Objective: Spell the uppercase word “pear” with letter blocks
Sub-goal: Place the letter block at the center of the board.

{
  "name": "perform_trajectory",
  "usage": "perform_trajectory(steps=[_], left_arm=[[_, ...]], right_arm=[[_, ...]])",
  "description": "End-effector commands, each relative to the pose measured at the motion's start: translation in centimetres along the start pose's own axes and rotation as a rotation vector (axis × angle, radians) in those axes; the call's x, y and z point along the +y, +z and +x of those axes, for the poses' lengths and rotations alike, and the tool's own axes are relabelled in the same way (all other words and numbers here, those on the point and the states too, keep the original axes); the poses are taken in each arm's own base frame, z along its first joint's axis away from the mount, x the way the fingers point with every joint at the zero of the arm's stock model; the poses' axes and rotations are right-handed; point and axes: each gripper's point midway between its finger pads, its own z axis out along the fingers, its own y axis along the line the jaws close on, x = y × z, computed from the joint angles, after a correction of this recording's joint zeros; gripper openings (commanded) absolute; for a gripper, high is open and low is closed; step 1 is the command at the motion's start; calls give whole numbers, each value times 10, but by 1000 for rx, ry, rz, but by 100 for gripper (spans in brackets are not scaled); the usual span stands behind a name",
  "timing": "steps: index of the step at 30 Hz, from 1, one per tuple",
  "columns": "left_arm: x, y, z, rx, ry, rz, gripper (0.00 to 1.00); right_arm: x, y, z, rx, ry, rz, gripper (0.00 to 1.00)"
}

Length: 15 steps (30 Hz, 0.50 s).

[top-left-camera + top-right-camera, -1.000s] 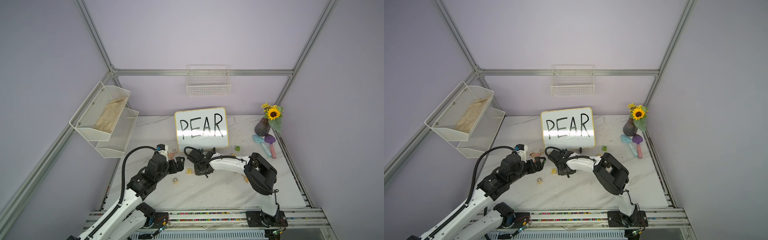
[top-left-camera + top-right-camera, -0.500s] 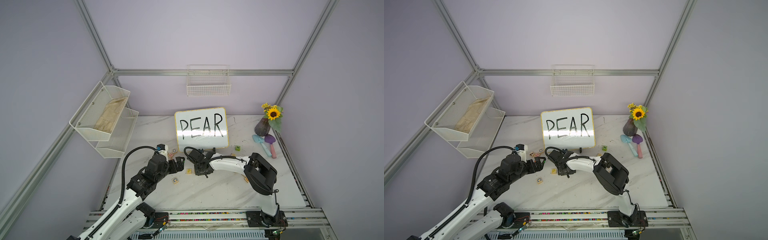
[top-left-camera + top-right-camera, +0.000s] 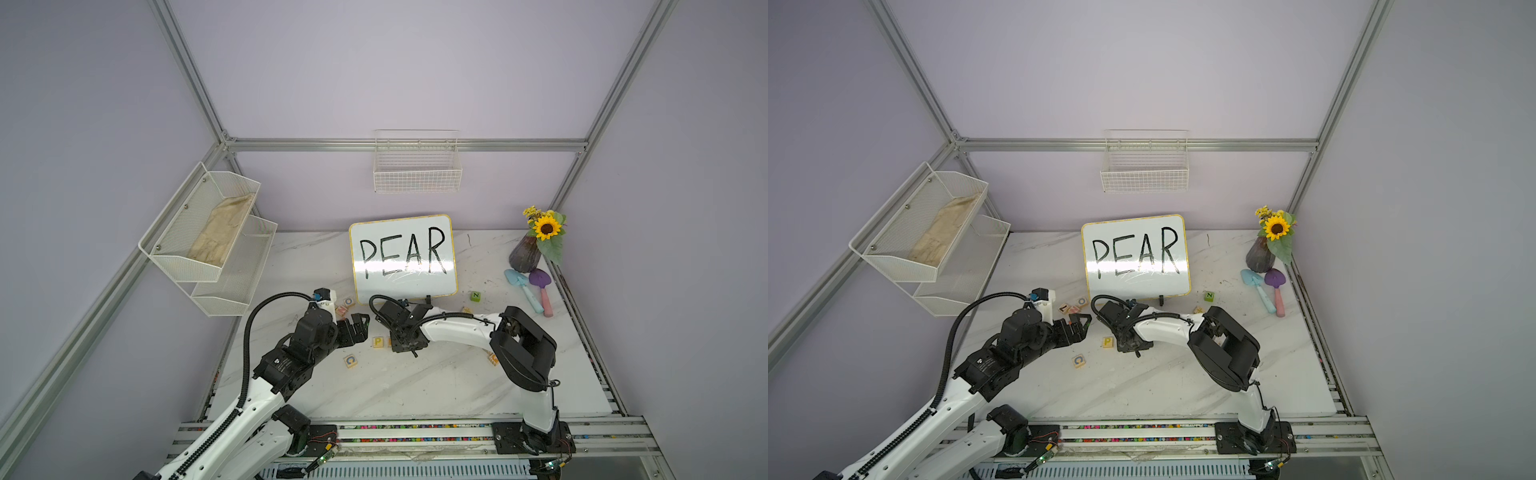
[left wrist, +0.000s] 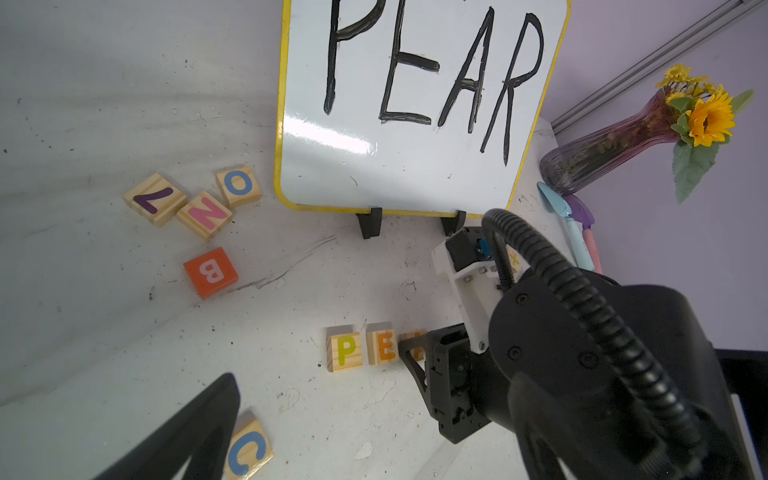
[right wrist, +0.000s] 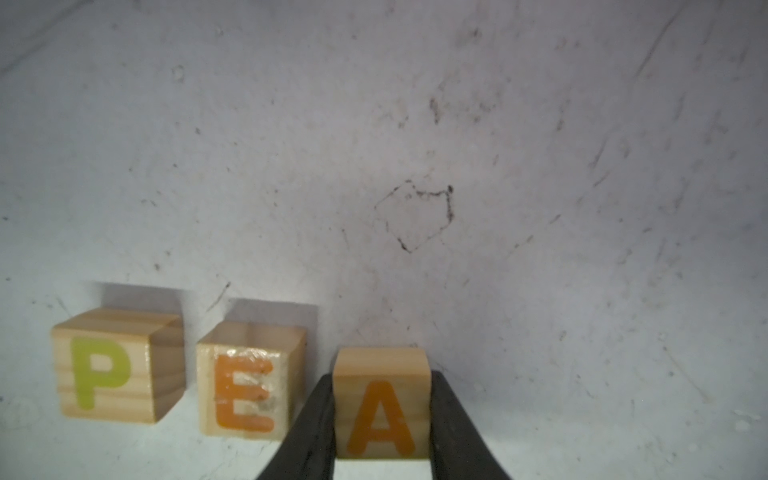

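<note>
Three letter blocks stand in a row on the marble table (image 5: 415, 124): yellow P (image 5: 112, 370), orange E (image 5: 245, 382) and orange A (image 5: 380, 407), letters facing up. My right gripper (image 5: 381, 376) is shut on the A block, a black finger (image 5: 316, 415) pressed against each side, and the block rests on the table just right of E. In both top views that gripper (image 3: 405, 343) covers E and A, and only P (image 3: 377, 341) shows. My left gripper (image 3: 359, 326) hovers open and empty, left of the row.
The whiteboard (image 3: 403, 257) reading PEAR stands behind the row. Loose blocks lie around: C (image 4: 249, 451), orange B (image 4: 211, 271), pink N (image 4: 205, 215), O (image 4: 239, 185) and a green N (image 3: 475, 296). A sunflower vase (image 3: 525, 257) and toy shovels (image 3: 525, 289) sit at the back right.
</note>
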Motion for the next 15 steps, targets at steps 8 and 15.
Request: perform_trajectory(steps=[8, 15], left_arm=[[7, 6, 10, 9, 21, -2, 100], [8, 7, 10, 10, 21, -8, 100]], right_arm=[[-5, 1, 7, 17, -9, 28, 37], [-4, 2, 6, 14, -15, 28, 37]])
